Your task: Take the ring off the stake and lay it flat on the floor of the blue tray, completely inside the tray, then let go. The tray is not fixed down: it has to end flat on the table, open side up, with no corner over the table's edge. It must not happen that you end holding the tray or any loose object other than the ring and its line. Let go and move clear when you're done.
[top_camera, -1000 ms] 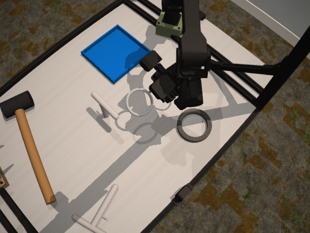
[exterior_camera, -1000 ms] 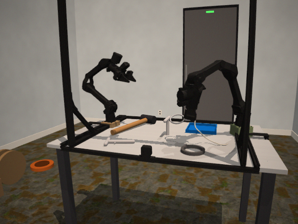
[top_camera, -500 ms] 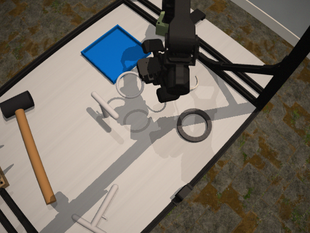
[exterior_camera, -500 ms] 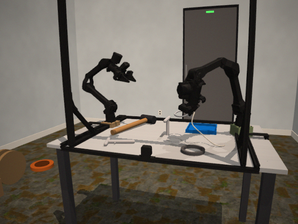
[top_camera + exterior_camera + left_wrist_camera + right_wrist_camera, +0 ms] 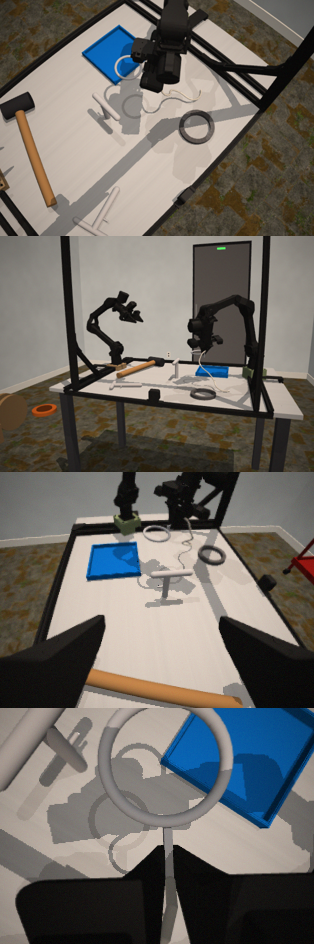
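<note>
A light grey ring (image 5: 115, 67) (image 5: 194, 354) (image 5: 156, 540) (image 5: 165, 821) with a short flat stem is in the air, off the stake. My right gripper (image 5: 205, 352) (image 5: 167, 851) is shut on the stem; its fingertips are hidden in the top view. A pale cord (image 5: 186, 95) (image 5: 209, 374) hangs from the grip to the table. The ring looks nearly level, well above the table, and in the top view overlaps a corner of the blue tray (image 5: 101, 50) (image 5: 112, 559) (image 5: 270, 743). The white T-shaped stake (image 5: 105, 106) (image 5: 176, 369) (image 5: 166, 586) stands upright. My left gripper (image 5: 163, 621) (image 5: 139, 321) is open, empty and raised.
A thick dark ring (image 5: 182, 126) (image 5: 203, 397) lies near the table's front edge. A mallet (image 5: 35, 157) (image 5: 137, 368) with an orange-brown handle lies on the left arm's side. A second white T-shaped piece (image 5: 106, 208) (image 5: 128, 385) lies flat. Black frame rails edge the table.
</note>
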Motion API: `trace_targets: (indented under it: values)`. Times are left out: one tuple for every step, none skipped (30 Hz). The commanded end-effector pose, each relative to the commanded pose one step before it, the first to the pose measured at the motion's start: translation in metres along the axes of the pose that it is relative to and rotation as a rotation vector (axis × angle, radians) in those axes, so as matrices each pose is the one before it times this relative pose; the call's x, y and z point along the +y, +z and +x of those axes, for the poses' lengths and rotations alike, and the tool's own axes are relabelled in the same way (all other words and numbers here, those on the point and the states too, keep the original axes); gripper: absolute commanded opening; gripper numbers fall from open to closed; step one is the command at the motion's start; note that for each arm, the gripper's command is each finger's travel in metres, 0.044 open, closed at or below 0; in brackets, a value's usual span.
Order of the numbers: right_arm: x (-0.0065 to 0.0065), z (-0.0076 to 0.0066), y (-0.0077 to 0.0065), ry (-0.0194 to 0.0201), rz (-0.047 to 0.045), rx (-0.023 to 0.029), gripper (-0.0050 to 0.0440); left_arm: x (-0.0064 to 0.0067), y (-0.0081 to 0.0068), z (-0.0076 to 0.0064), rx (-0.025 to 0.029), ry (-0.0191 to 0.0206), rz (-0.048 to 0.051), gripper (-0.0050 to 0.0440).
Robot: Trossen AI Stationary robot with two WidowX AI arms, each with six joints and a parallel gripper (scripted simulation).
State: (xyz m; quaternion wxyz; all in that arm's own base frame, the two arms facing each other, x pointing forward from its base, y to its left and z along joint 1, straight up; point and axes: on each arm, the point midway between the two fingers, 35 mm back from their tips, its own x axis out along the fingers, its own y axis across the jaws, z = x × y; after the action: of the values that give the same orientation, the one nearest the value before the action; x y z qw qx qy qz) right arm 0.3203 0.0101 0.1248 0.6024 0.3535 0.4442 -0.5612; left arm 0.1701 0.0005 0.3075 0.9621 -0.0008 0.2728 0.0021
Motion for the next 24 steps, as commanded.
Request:
trace_targets:
  values:
    - [-0.01234, -0.00256, 0.00724, -0.00770, 0.18338, 0.02427, 0.0000, -0.00051, -0.00032, 0.00000, 0.00135, -0.00353, 0.00267, 0.0400]
    - [-0.00155, -0.00017, 0.00129, -0.00239, 0.03268, 0.00438, 0.0000, 0.00000, 0.00000, 0.00000, 0.00000, 0.00000, 0.00000, 0.0400]
    - [0.00000, 0.00000, 0.00000, 0.00000, 0.00000, 0.00000, 0.0000, 0.00000, 0.00000, 0.00000, 0.00000, 0.00000, 0.00000, 0.0400]
    - [0.00000, 0.00000, 0.00000, 0.00000, 0.00000, 0.00000, 0.0000, 0.00000, 0.00000, 0.00000, 0.00000, 0.00000, 0.00000, 0.0400]
    - [-0.00091, -0.00010, 0.00080, -0.00149, 0.01961, 0.00260, 0.0000, 0.00000, 0.00000, 0.00000, 0.00000, 0.00000, 0.00000, 0.0400]
    - [-0.00030, -0.00003, 0.00027, -0.00050, 0.00654, 0.00086, 0.0000, 0.00000, 0.00000, 0.00000, 0.00000, 0.00000, 0.00000, 0.0400]
    - [0.00000, 0.00000, 0.00000, 0.00000, 0.00000, 0.00000, 0.0000, 0.00000, 0.00000, 0.00000, 0.00000, 0.00000, 0.00000, 0.0400]
    - [0.00000, 0.00000, 0.00000, 0.00000, 0.00000, 0.00000, 0.0000, 0.00000, 0.00000, 0.00000, 0.00000, 0.00000, 0.00000, 0.0400]
    - [0.00000, 0.00000, 0.00000, 0.00000, 0.00000, 0.00000, 0.0000, 0.00000, 0.00000, 0.00000, 0.00000, 0.00000, 0.00000, 0.0400]
    - [0.00000, 0.00000, 0.00000, 0.00000, 0.00000, 0.00000, 0.0000, 0.00000, 0.00000, 0.00000, 0.00000, 0.00000, 0.00000, 0.0400]
    - [-0.00019, 0.00050, 0.00046, -0.00002, -0.00001, 0.00014, 0.0000, 0.00000, 0.00000, 0.00000, 0.00000, 0.00000, 0.00000, 0.0400]
    - [-0.00057, 0.00149, 0.00139, -0.00005, -0.00002, 0.00040, 0.0000, 0.00000, 0.00000, 0.00000, 0.00000, 0.00000, 0.00000, 0.0400]
    - [-0.00099, 0.00249, 0.00230, -0.00008, -0.00002, 0.00065, 0.0000, 0.00000, 0.00000, 0.00000, 0.00000, 0.00000, 0.00000, 0.0400]
    - [-0.00126, 0.00302, 0.00277, -0.00008, -0.00003, 0.00076, 0.0000, 0.00000, 0.00000, 0.00000, 0.00000, 0.00000, 0.00000, 0.0400]
    - [-0.00133, 0.00302, 0.00274, -0.00007, -0.00002, 0.00072, 0.0000, 0.00000, 0.00000, 0.00000, 0.00000, 0.00000, 0.00000, 0.0400]
    - [-0.00139, 0.00303, 0.00271, -0.00005, -0.00002, 0.00068, 0.0000, 0.00000, 0.00000, 0.00000, 0.00000, 0.00000, 0.00000, 0.0400]
    - [-0.00146, 0.00303, 0.00269, -0.00004, -0.00002, 0.00064, 0.0000, 0.00000, 0.00000, 0.00000, 0.00000, 0.00000, 0.00000, 0.0400]
    - [-0.00152, 0.00303, 0.00266, -0.00003, -0.00001, 0.00061, 0.0000, 0.00000, 0.00000, 0.00000, 0.00000, 0.00000, 0.00000, 0.0400]
    - [-0.00158, 0.00303, 0.00263, -0.00001, -0.00001, 0.00057, 0.0000, 0.00000, 0.00000, 0.00000, 0.00000, 0.00000, 0.00000, 0.0400]
    - [0.00000, 0.00000, 0.00000, 0.00000, 0.00000, 0.00000, 0.0000, 0.00000, 0.00000, 0.00000, 0.00000, 0.00000, 0.00000, 0.0400]
    - [0.00000, 0.00000, 0.00000, 0.00000, 0.00000, 0.00000, 0.0000, 0.00000, 0.00000, 0.00000, 0.00000, 0.00000, 0.00000, 0.0400]
    - [-0.00165, 0.00303, 0.00260, 0.00000, -0.00001, 0.00053, 0.0000, 0.00000, 0.00000, 0.00000, 0.00000, 0.00000, 0.00000, 0.0400]
    - [-0.00171, 0.00303, 0.00256, 0.00001, -0.00001, 0.00049, 0.0000, 0.00000, 0.00000, 0.00000, 0.00000, 0.00000, 0.00000, 0.0400]
    - [-0.00177, 0.00303, 0.00253, 0.00002, 0.00000, 0.00045, 0.0000, 0.00000, 0.00000, 0.00000, 0.00000, 0.00000, 0.00000, 0.0400]
